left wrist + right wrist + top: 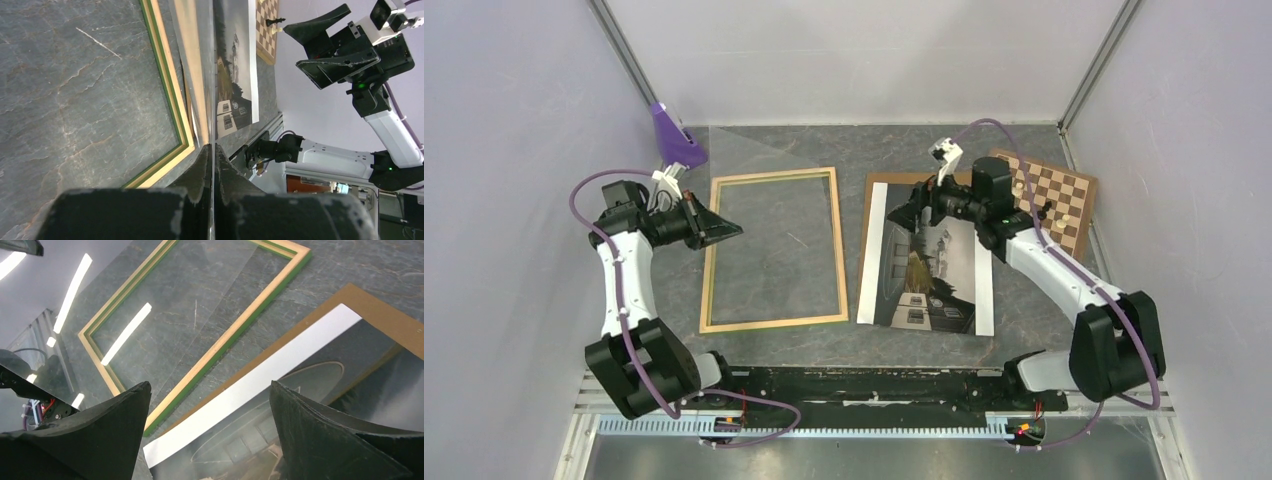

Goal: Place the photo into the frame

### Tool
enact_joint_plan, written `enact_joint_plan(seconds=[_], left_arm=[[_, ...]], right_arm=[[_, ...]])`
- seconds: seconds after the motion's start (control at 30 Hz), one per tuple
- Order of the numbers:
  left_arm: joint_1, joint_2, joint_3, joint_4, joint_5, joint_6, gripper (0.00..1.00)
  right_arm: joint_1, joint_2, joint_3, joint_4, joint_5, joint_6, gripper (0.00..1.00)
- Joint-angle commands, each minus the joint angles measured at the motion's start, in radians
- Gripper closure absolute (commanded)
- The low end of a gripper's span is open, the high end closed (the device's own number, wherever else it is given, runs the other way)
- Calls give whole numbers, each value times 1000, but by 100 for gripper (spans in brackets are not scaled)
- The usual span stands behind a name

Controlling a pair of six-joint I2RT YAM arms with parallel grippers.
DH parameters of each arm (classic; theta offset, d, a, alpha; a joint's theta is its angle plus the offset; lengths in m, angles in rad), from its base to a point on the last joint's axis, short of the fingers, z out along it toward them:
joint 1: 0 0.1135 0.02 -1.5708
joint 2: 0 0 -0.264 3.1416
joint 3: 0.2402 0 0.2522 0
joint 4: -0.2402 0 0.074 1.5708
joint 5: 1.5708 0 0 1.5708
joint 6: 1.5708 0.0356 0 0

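Note:
The frame [771, 322] lies flat left of centre with its pale wood face up; a green edge shows in the left wrist view [172, 95] and the right wrist view [235, 332]. The photo [929, 270] lies picture side up on a brown hardboard panel [899, 180], to the right of the frame. It also shows in the wrist views [235, 65] [320, 375]. My left gripper [729, 230] [214, 147] is shut on the edge of a thin clear pane [200, 300] over the frame. My right gripper [902, 215] [210, 390] is open and empty above the photo's far left end.
A brown-and-cream chessboard [1059, 195] with a few pieces lies at the back right, beside the right arm; it also shows in the left wrist view [267, 25]. A purple part [674, 140] stands at the back left. Walls close in on both sides.

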Motion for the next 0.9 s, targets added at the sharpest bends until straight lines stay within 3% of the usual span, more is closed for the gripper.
enact_joint_plan(seconds=[0.0, 0.4, 0.87], left_arm=[[24, 41, 84, -127, 35, 142, 98], [33, 182, 202, -222, 7, 261, 98], [33, 278, 207, -94, 54, 171, 98]], right_arm=[[70, 53, 85, 15, 68, -46, 9], [253, 198, 155, 33, 337, -114, 16], [269, 253, 113, 85, 333, -98, 17]])
